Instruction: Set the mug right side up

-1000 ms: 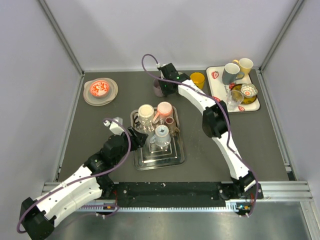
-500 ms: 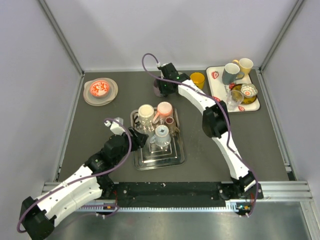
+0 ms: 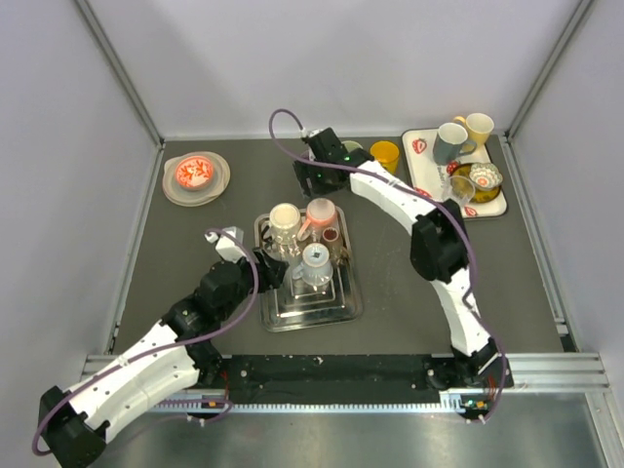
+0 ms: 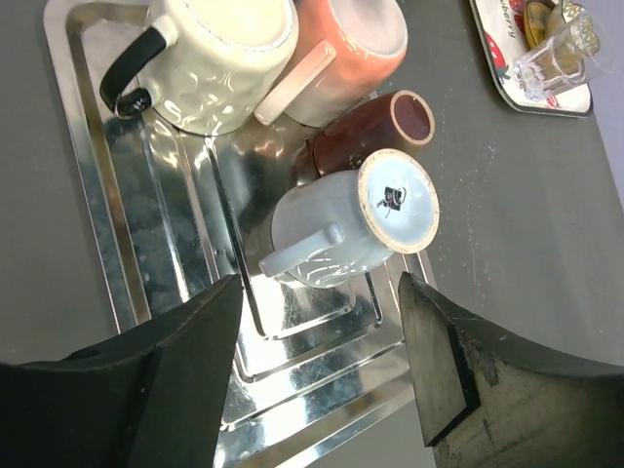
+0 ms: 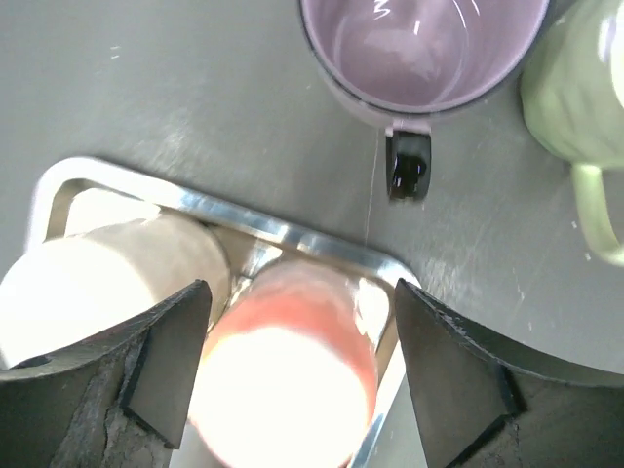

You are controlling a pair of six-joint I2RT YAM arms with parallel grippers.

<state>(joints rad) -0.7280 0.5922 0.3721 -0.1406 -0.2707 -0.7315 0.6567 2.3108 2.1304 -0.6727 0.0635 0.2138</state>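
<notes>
Right gripper (image 5: 300, 322): fingers spread wide, nothing pinched between them, seen from the wrist cam hanging over the far rim of the metal tray (image 5: 292, 234)
Purple mug (image 5: 419, 49): stood right side up on the tabletop (image 5: 146, 88), so the mouth is open to the camera and the inside can be seen. It's just past the tray's far edge and ahead of the right gripper, not touched by either finger
Purple mug handle: dark, pointed back toward the tray and the gripper
Green mug (image 5: 575, 88): parked just beside the purple mug, with its handle hanging down on the tray side
Left gripper (image 4: 320, 302): spread as well, nothing held, hung above the near part of the tray
Pale grey mug (image 4: 341, 224): bottom up on the tray, with a printed mark visible on its base. It's framed between the left fingers but clearly lower, and no contact is seen
Cream mug (image 4: 224, 49) and pink mug (image 4: 351, 39): also base up, side by side at the far end of the tray
Brown cup (image 4: 375, 132): wedged between the pink mug and the pale grey mug. Its rim shows, but how it's tilted honestly can't be told
</notes>
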